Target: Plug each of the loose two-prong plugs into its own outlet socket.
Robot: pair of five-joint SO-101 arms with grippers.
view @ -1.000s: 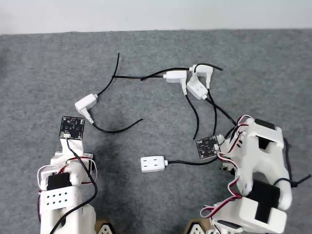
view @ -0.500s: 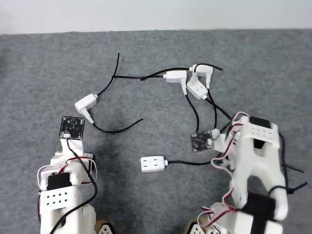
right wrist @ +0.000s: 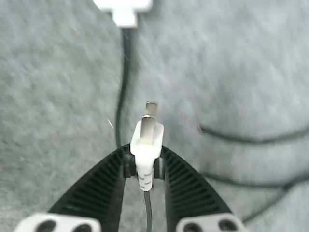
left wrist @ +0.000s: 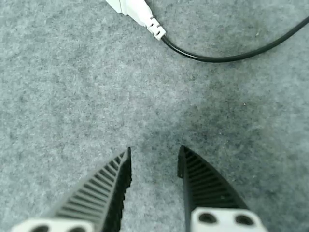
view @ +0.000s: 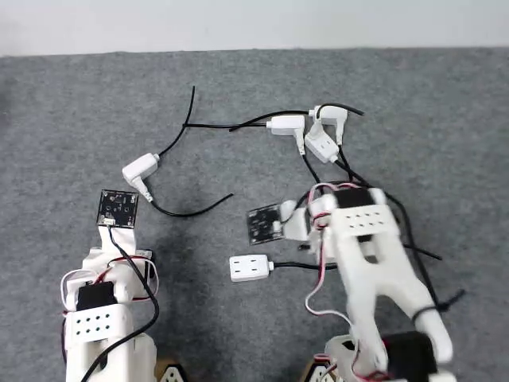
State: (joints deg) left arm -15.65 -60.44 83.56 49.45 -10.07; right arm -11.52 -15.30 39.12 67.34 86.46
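Note:
My right gripper (right wrist: pixel 145 151) is shut on a white two-prong plug (right wrist: pixel 146 137), prongs pointing away from the wrist. Beyond the prongs lies one end of the white outlet strip (right wrist: pixel 123 7) with its black cord (right wrist: pixel 124 72). From above, the right arm (view: pixel 358 239) hangs just right of and above the outlet strip (view: pixel 249 267). My left gripper (left wrist: pixel 154 157) is open over bare carpet, and a white plug (left wrist: pixel 133 8) already in an outlet lies ahead of it. That plug (view: pixel 141 169) rests beyond the left arm (view: pixel 103 310). Three more plugs (view: pixel 288 125) (view: pixel 321 146) (view: pixel 330 118) are clustered at the back.
Black cords (view: pixel 191 213) loop across the grey carpet (view: pixel 71 119) between the plugs and the arms. Several cords (view: pixel 350 179) run under the right arm. The carpet's far left and far right are open.
The right arm has swung left and forward from the table's right side to a spot beside the outlet strip. The left arm and the other plugs have stayed put.

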